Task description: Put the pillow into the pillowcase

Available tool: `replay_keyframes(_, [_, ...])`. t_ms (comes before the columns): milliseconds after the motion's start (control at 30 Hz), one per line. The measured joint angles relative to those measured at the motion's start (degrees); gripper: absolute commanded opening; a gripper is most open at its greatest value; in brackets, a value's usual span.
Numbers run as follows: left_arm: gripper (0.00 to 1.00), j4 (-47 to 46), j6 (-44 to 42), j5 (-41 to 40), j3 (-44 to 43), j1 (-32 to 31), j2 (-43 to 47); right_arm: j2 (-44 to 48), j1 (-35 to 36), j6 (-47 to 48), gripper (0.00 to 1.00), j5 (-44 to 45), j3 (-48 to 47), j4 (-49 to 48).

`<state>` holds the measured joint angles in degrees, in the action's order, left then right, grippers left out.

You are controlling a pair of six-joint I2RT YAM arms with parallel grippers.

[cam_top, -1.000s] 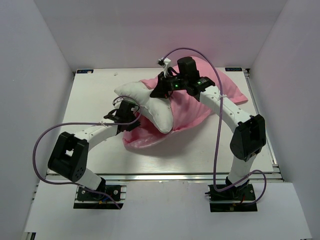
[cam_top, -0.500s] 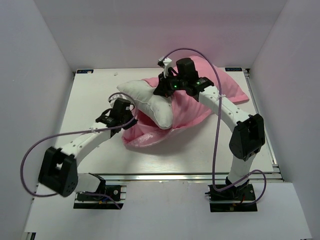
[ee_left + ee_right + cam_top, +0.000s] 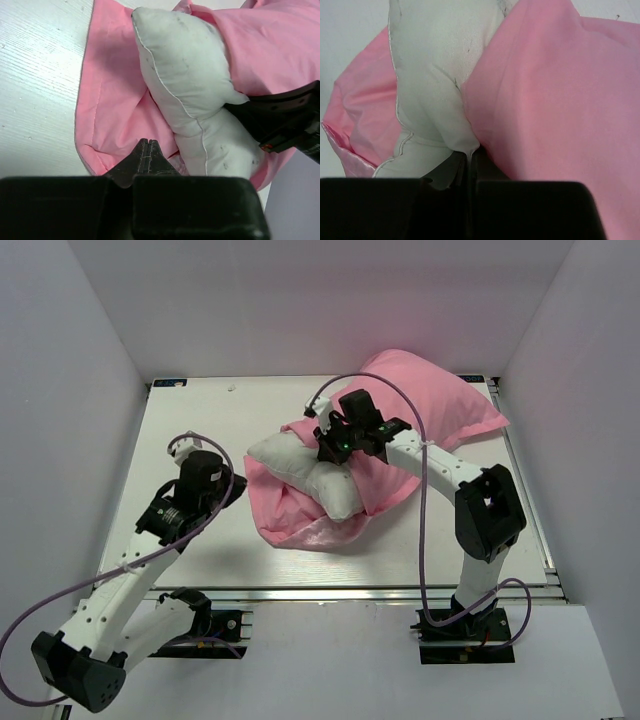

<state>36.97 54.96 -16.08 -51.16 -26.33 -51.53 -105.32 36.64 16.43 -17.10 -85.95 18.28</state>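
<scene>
The white pillow (image 3: 300,462) lies mid-table with its left end sticking out of the pink pillowcase (image 3: 440,405). The rest is covered by pink fabric that bulges toward the back right. My right gripper (image 3: 331,449) is shut on a pinch of the pillow (image 3: 435,60), as its own view shows at the jaws (image 3: 470,155), beside the pillowcase (image 3: 560,90). My left gripper (image 3: 236,485) sits at the pillowcase's left edge. Its tips (image 3: 146,143) are shut over the pink fabric (image 3: 112,100) below the pillow (image 3: 190,65), with no cloth seen between them.
White walls enclose the table (image 3: 190,430) on the left, back and right. The right arm (image 3: 488,510) arches over the table's right side. The left arm's purple cable (image 3: 60,590) loops off the near left edge.
My left gripper shut and its arm drew back to the left and nearer. The right gripper pulled the pillow nearer, and the pillowcase now bulges higher at the back right.
</scene>
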Motion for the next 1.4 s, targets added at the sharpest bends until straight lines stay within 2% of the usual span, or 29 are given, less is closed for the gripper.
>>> replay_keyframes(100, [0.00,0.28,0.39,0.63,0.04,0.15,1.16,0.07,0.28,0.76,0.00,0.11,0.66,-0.50])
replay_keyframes(167, [0.12,-1.70,0.57,3.23,0.87,0.31,0.52,0.46,0.24,0.48,0.00,-0.17,0.61,-0.76])
replay_keyframes(200, [0.27,-2.75,0.66,4.68,1.55,0.33,-0.20,0.66,0.24,0.24,0.00,-0.48,0.33,-0.52])
replay_keyframes(233, [0.34,-3.61,0.90,6.23,2.29,0.33,-1.31,0.70,0.24,-0.20,0.00,-0.74,-0.31,-0.15])
replay_keyframes(300, [0.46,-5.53,1.79,9.16,3.56,0.33,-4.52,0.70,0.22,-1.16,0.00,-1.09,-1.70,0.44])
replay_keyframes(400, [0.56,-9.14,3.61,12.98,4.96,0.22,-10.03,0.70,0.17,-2.62,0.00,-1.51,-3.93,1.73])
replay_keyframes(633, [0.64,-16.22,7.21,17.29,3.69,-1.33,-22.62,0.70,-0.20,-4.83,0.00,-2.21,-6.21,3.45])
replay_keyframes(733, [0.64,-17.64,8.87,17.59,2.03,-2.93,-27.56,0.70,-0.26,-5.53,0.00,-2.45,-6.21,4.11])
replay_keyframes(1033, [0.60,-20.09,13.25,16.96,-0.46,-5.77,-36.68,0.70,-0.28,-7.28,0.00,-2.69,-6.21,4.26])
replay_keyframes(1133, [0.49,-20.20,13.66,16.24,-1.42,-5.86,-38.64,0.70,-0.31,-7.72,0.00,-2.84,-6.32,4.35])
replay_keyframes(1167, [0.40,-20.26,13.75,15.87,-1.46,-5.92,-39.06,0.70,-0.31,-7.93,0.00,-2.93,-6.45,4.42])
replay_keyframes(1267, [0.22,-20.37,13.92,14.75,-1.46,-6.01,-40.37,0.70,-0.31,-8.41,0.00,-3.04,-6.86,4.48])
replay_keyframes(1300, [0.08,-20.46,13.97,14.43,-1.46,-6.01,-40.87,0.70,-0.31,-8.52,0.00,-3.02,-6.91,4.48])
replay_keyframes(1333, [0.01,-20.63,13.99,14.12,-1.46,-6.03,-41.31,0.70,-0.31,-8.55,0.00,-2.99,-6.91,4.52])
replay_keyframes(1400, [0.00,-20.79,13.73,13.53,-1.53,-6.05,-41.94,0.70,-0.31,-8.50,0.00,-2.82,-6.91,4.55])
